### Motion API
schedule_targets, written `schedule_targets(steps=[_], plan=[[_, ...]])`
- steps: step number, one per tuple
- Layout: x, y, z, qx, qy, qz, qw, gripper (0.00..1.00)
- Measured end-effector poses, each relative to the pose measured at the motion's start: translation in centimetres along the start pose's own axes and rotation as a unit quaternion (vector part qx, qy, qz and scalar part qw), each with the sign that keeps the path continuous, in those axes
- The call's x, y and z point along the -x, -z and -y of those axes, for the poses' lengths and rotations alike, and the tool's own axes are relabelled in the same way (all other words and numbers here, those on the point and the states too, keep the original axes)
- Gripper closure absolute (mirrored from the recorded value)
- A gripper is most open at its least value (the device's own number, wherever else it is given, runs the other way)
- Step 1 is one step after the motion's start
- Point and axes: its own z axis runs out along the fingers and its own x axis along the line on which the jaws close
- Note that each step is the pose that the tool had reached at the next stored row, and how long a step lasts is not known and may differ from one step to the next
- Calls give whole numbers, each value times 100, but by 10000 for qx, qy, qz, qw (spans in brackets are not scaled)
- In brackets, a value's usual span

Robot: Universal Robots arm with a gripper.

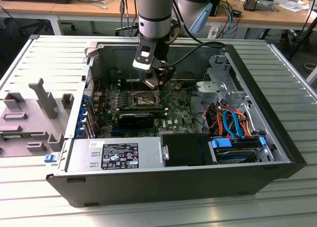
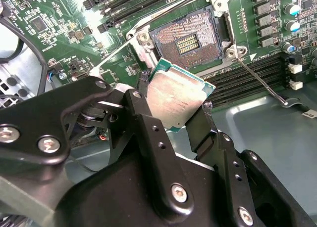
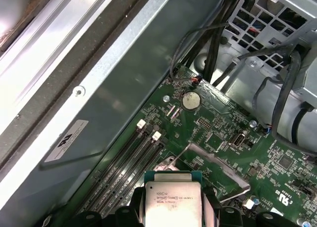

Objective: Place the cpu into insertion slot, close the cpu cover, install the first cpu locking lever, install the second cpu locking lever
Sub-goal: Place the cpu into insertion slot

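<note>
My gripper [image 1: 156, 86] hangs inside the open computer case, just above the motherboard. It is shut on the cpu [image 2: 181, 88], a flat square chip with a dull silver top, pinched at two opposite edges between the black fingers [image 2: 142, 106]. The cpu [image 3: 172, 202] is held tilted above the board. The insertion slot [image 2: 190, 39] [image 1: 141, 99] lies open a short way beyond the chip, its contact field bare, and sits below the gripper in the exterior view. A silver frame, apparently the cpu cover [image 3: 215, 163], stands swung up. Two thin wire locking levers [image 2: 260, 81] stick out beside the slot.
Long black memory slots [image 2: 247, 71] run beside the slot. A black block [image 1: 136, 119] sits in front of it, with the power supply [image 1: 114, 155] nearer the camera. Blue and orange cables [image 1: 233, 123] fill the case's right side. Grey fixtures [image 1: 34, 113] stand outside it on the left.
</note>
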Motion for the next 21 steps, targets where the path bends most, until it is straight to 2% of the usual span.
schedule_targets(steps=[21], plan=[[0,-5,0,3,-143,13,9999,45]])
